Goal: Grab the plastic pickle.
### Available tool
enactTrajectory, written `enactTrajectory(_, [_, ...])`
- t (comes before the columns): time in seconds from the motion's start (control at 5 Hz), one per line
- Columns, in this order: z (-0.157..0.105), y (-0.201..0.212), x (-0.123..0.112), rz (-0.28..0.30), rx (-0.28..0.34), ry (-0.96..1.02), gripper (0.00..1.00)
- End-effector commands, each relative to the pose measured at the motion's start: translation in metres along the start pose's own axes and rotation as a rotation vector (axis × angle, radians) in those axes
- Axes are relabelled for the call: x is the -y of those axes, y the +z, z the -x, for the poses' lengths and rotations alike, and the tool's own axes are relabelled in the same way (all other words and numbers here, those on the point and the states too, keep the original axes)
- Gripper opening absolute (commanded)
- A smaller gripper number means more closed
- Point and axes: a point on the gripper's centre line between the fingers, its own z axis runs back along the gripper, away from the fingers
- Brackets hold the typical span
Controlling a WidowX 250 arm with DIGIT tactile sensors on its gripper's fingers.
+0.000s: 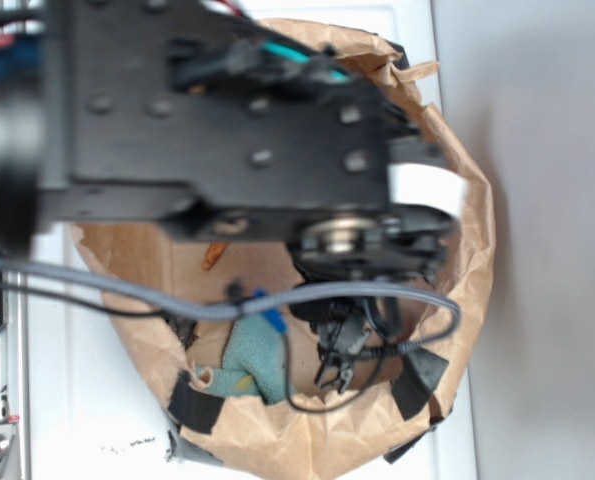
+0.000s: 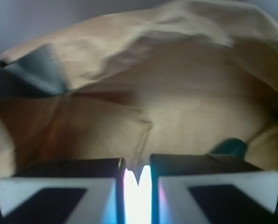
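Roughly, left to right:

Paper bag point(image 1: 457, 250): brown, crumpled, rolled rim with dark tape patches; everything lies inside it, so its walls limit any sideways move.

Teal cloth point(image 1: 257, 358): on the bag floor toward the left near edge in the exterior view; not the target, best left undisturbed.

Gripper point(image 2: 138, 186): in the wrist view the two fingers stand nearly together with only a narrow bright slit between them, nothing held. In the exterior view the arm covers most of the bag and the fingertips cannot be made out.

Plastic pickle point(image 2: 230, 146): a dark green rounded end shows just past the right finger, against the bag's right wall; the rest is hidden behind that finger.

Step in hand: judged as lining up on the pickle, not yet grasping.

Doing it well: spread the fingers first, shift right until the pickle sits between them, then lower and close across its narrow width.

Risk: smooth plastic may slip out; the close wall may snag the right finger.
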Motion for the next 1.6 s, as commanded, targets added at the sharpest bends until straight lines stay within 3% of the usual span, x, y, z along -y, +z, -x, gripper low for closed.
enactTrajectory(0.0, [-0.009, -0.007, -0.005, -0.061, 0.083, 0.250, 0.10])
enactTrajectory(0.2, [-0.016, -0.024, 0.000, -0.083, 0.072, 0.315, 1.00])
enactTrajectory(0.4, [-0.016, -0.037, 0.001, -0.132, 0.125, 0.322, 1.00])
enactTrajectory(0.8, [-0.014, -0.039, -0.028, -0.257, 0.152, 0.363, 1.00])
enactTrajectory(1.0, [-0.013, -0.033, -0.038, -0.278, 0.116, 0.375, 1.00])
enactTrajectory(1.4, [-0.002, -0.045, -0.048, -0.247, 0.116, 0.467, 1.00])
